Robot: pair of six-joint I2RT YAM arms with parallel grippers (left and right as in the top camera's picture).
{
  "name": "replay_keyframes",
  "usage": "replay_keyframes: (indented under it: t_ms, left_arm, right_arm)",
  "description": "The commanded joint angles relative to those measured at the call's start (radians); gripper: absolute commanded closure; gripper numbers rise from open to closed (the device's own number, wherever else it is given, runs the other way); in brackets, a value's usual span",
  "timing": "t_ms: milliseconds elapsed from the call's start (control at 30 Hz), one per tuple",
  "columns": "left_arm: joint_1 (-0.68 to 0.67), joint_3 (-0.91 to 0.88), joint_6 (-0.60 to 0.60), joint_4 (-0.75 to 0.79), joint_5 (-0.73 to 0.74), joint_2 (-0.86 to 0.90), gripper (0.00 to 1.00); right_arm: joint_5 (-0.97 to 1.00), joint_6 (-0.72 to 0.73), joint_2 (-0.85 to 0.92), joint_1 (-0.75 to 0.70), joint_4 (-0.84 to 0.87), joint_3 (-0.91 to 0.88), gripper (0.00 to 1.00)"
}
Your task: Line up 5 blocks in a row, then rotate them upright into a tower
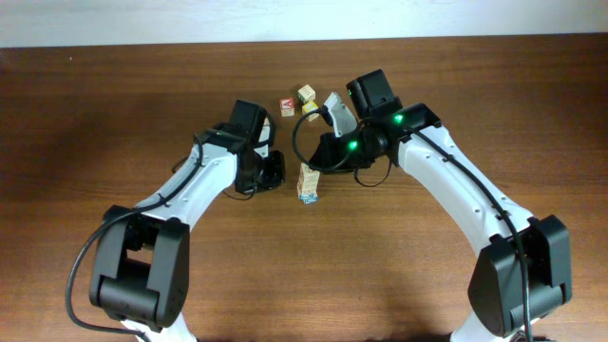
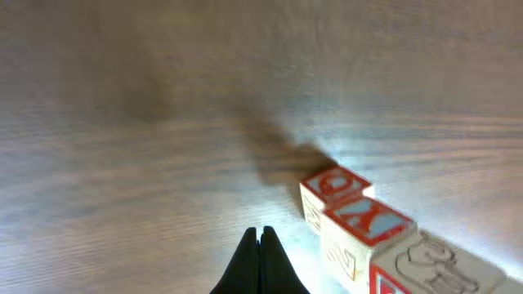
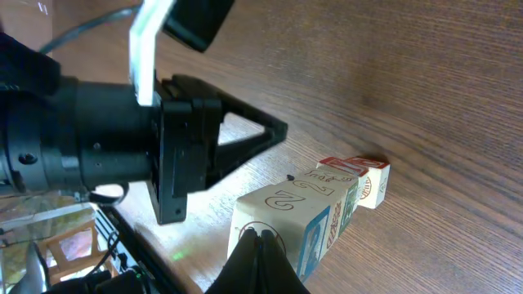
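More than six cubes were on the tabletop (image 1: pixel 104 123). Several blocks stood stacked in an upright tower (image 1: pixel 308 182) near the middle. From the right wrist, the top block (image 3: pixel 282 208) showed a "2" on one side and a blue-printed side, a middle block (image 3: pixel 325 184) showed a pale printed side, and the bottom block (image 3: pixel 351 167) showed a red side. Well behind the tower sat three more, close together. They were a red-faced block (image 1: pixel 287 106), a pale block (image 1: pixel 306 93) and, just beside that one, a yellow cube (image 1: pixel 309 108), too small to read.

Two arms reached in from the near edge. The left arm (image 1: pixel 190 185) stretched up and inward, its wrist low beside the tower. The left gripper (image 2: pixel 260 249) was closed, with its fingers pressed together and nothing between them. Its tips were over bare wood, off to one side of the tower and apart from it. In the right wrist view it pointed at the tower from the side, near but clear of it.

The right arm (image 1: pixel 456 179) bent in from the other side, with two green lights (image 1: pixel 399 119) lit on it. The right gripper (image 3: pixel 260 249) was also closed and empty. Its tips were high up by the top block, and I could not tell whether they touched it.
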Motion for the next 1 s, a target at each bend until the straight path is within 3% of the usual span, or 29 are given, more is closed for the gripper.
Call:
replay_keyframes:
  t_ms: [0, 100, 967]
  left_arm:
    - [-0.002, -0.077, -0.043, 0.040, 0.160, -0.020, 1.00]
    - [-0.002, -0.117, -0.057, 0.114, 0.233, -0.020, 1.00]
    - [-0.048, -0.135, -0.086, 0.207, 0.252, -0.020, 1.00]
  right_arm:
    - [0.110, -0.006, 0.037, 0.010, -0.020, -0.032, 0.96]
    - [0.111, -0.007, 0.037, 0.010, -0.020, -0.032, 0.96]
    - [0.111, -0.007, 0.037, 0.010, -0.024, -0.032, 0.96]
